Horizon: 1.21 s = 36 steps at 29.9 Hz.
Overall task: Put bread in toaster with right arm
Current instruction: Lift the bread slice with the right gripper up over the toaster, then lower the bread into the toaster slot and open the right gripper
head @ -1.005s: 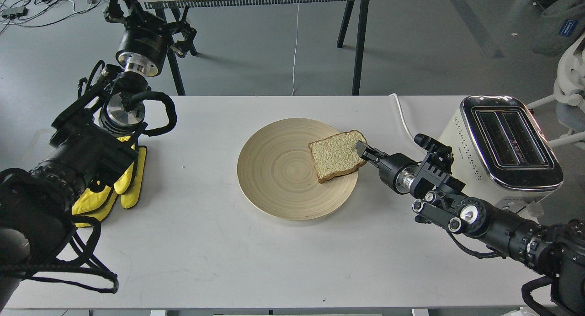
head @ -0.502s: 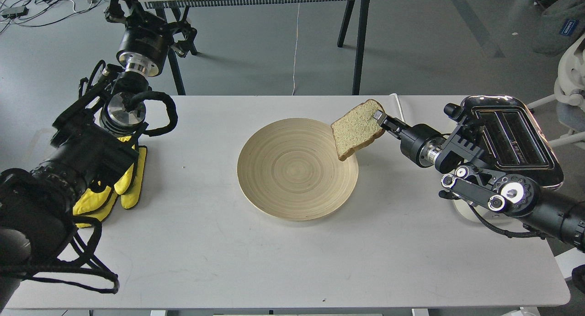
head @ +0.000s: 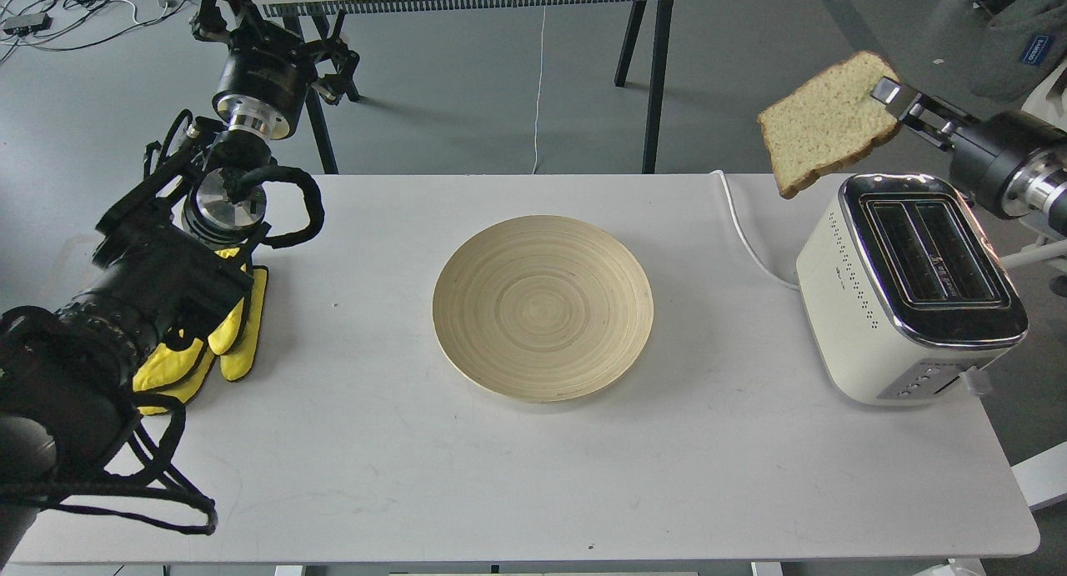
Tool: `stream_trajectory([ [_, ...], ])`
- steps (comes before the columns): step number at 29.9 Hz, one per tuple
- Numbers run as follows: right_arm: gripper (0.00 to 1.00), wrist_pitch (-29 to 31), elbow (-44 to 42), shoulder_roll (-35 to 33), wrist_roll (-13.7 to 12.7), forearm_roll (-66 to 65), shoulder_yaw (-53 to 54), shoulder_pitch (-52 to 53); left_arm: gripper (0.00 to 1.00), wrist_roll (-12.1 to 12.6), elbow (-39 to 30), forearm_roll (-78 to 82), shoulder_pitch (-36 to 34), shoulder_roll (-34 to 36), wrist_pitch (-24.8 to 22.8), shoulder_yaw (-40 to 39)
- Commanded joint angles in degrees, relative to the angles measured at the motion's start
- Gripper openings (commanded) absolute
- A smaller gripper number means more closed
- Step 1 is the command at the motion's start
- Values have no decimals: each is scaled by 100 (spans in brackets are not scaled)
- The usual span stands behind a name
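Pale speckled bread (head: 827, 119) is up in the air, pinched at its right crust corner by the right gripper (head: 890, 92). Fingers closed on that corner, nothing else held. Slice hangs tilted, lower corner down near the toaster's (head: 867, 309) far-left top edge, not over the slots yet.

Right arm (head: 1004, 163) comes in from the right edge, above and behind the toaster. Both slots look open and clear, chrome top facing up.

Handling, my read:
- Light, soft, floppy. Held by one corner it can sag or swing.
- Crust is the strongest part, so gripping there is right. The crumb would tear or compress.
- A hard squeeze crushes it; a loose one lets it slip or rotate in the fingers.
- Needs to be turned roughly vertical and lined up with a slot's long axis before lowering. Slots are narrow, so a skewed slice will catch on the chrome rim.

Plate (head: 467, 343) sits bare mid-table. Left gripper (head: 218, 1) is far off at the top left, above the floor beyond the table; too dark and cluttered to tell how its fingers stand. Yellow gloves lie under the left arm. Cord (head: 742, 226) runs off the toaster's back.
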Motion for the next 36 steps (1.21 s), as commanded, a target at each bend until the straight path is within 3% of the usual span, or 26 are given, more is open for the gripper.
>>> stream_trajectory([
  [1, 1, 1, 367, -745, -120, -620, -9, -48, 100, 0, 0, 0, 2, -8, 0, 4],
  [8, 1, 10, 842, -1634, -120, -1272, -150, -224, 100, 0, 0, 0, 2, -8, -9, 4],
  [17, 1, -52, 807, -1485, -129, -1589, -642, -400, 100, 0, 0, 0, 2, -8, -9, 4],
  [36, 1, -52, 464, -1353, -225, -1589, -669, -444, 100, 0, 0, 0, 2, -8, -9, 4],
])
